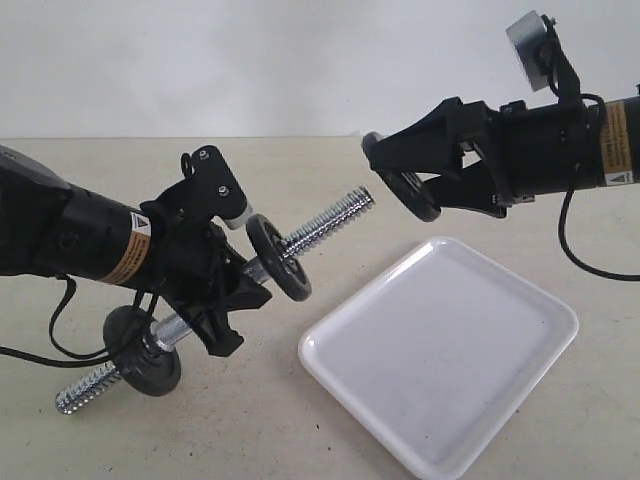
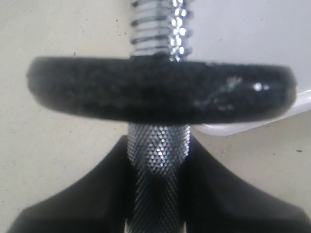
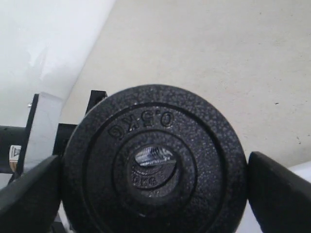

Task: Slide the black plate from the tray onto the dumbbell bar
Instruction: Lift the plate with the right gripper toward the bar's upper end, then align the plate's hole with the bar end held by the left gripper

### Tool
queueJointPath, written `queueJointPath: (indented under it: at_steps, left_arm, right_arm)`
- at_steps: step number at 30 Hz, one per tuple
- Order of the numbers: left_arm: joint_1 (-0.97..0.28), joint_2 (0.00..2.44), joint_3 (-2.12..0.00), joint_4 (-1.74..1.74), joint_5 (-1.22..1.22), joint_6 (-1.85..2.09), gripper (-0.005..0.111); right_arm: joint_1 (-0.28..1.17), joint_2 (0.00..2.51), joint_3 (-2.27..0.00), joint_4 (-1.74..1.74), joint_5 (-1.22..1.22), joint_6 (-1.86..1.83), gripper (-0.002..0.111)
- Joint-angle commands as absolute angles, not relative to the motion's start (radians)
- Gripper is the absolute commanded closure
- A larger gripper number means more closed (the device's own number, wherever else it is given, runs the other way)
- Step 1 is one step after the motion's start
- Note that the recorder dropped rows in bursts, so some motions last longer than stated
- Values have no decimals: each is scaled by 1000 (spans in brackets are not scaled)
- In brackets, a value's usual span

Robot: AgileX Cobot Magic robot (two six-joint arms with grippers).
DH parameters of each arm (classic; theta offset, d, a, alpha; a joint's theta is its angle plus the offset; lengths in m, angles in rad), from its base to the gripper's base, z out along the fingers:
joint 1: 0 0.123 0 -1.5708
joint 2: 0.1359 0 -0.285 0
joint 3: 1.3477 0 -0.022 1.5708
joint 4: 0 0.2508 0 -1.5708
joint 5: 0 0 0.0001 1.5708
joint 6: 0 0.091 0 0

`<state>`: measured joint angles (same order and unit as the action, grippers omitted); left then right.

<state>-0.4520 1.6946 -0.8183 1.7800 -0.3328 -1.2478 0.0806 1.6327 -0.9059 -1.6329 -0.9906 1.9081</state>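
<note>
The right gripper, jaws spread wide, is clamping the black plate by opposite edges, holding it in the air off the white tray, just short of the threaded tip of the dumbbell bar. The plate is looking matte and pebbly, with a raised hub ring, embossed lettering and chrome glinting through its hole. The left gripper, nearly closed, is gripping the bar's knurled middle, holding it tilted upward.

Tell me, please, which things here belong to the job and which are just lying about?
Job: black plate, in the right jaws; dumbbell bar, clamped in the left jaws; tray.
Just about: table; wall behind.
</note>
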Motion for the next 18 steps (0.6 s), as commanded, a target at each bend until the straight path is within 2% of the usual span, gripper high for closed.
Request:
queueJointPath:
  at_steps: [1, 18]
  left_arm:
    - [-450, 1647, -851, 1744, -314, -1203, 102]
    - [-450, 1647, -851, 1744, -322, -1179, 102]
  right_arm:
    - [77, 1618, -922, -1594, -1067, 1953, 108]
    - [77, 1618, -922, -1620, -1091, 2052, 108]
